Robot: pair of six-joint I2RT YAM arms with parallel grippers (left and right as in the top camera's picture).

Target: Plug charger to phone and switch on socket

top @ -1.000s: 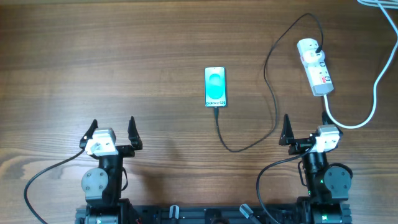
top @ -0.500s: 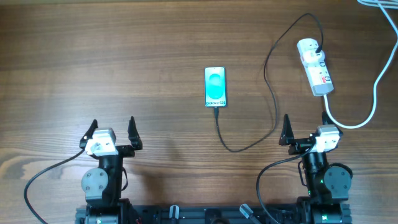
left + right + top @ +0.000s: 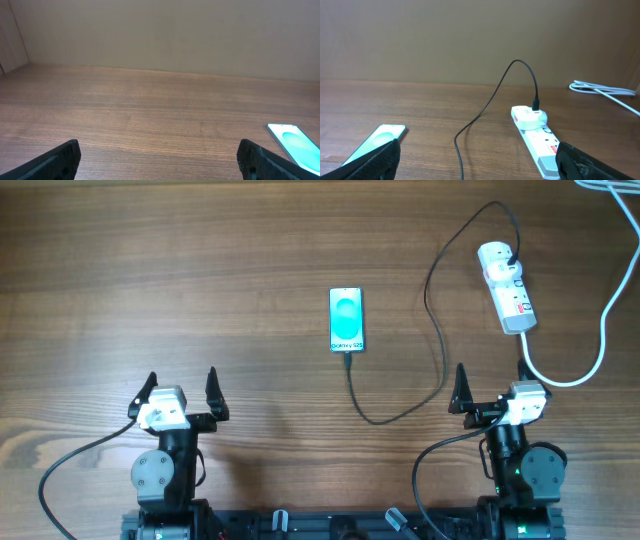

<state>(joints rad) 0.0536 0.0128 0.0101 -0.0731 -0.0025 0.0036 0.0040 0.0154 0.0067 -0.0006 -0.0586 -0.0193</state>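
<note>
The phone (image 3: 346,320) lies ahead, between the hands, the charger (image 3: 441,350) reaching its near end; the socket (image 3: 508,298) sits beyond the right hand (image 3: 490,386). Nothing has moved: it and the left hand (image 3: 181,387) rest open and empty, so the task is probably finished.

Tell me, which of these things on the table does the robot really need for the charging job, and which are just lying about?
Part of the job:
- phone
- charger, the thin black cable
- socket, the white strip with red switches

Just there:
- thick white cord trailing from the socket
- wooden table
</note>
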